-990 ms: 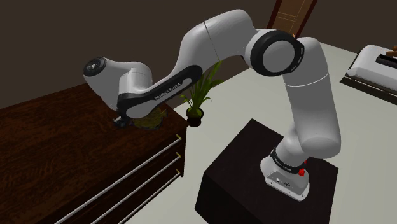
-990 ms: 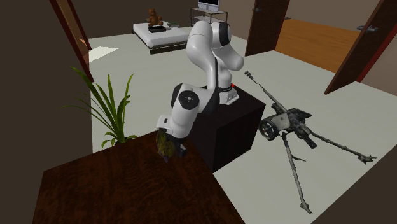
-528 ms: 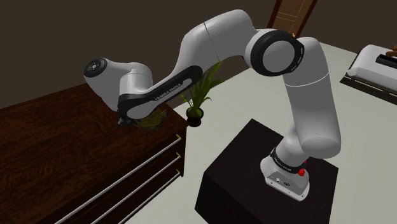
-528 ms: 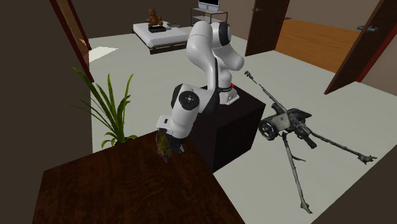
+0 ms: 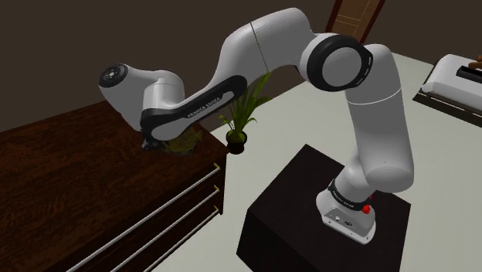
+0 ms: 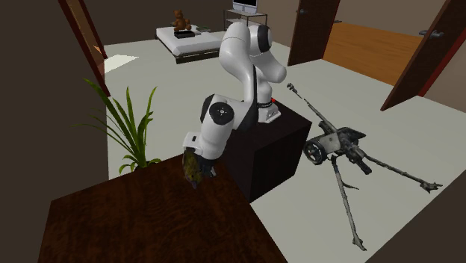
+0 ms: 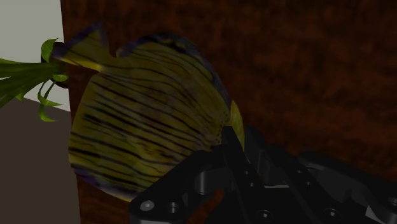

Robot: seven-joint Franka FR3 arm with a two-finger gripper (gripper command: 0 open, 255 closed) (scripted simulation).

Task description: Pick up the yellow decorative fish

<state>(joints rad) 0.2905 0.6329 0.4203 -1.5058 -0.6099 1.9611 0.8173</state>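
Reaching down over dark dresser [image 5: 77,181] edge, elbow high | claw [image 6: 199,171] clenched on striped yellow fish [image 7: 146,121]

Shoulder view, left of center: the yellow striped fish [image 5: 185,144] sits mostly behind the arm [image 5: 166,108], just a sliver peeking out. Up close, the black gripper [image 7: 232,159] covers 1 end of it. The dark dresser [image 5: 69,193] runs off the left and bottom edges.

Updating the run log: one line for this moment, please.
phase: grasp | fingers: shut on fish | fish: at dresser edge, near plant
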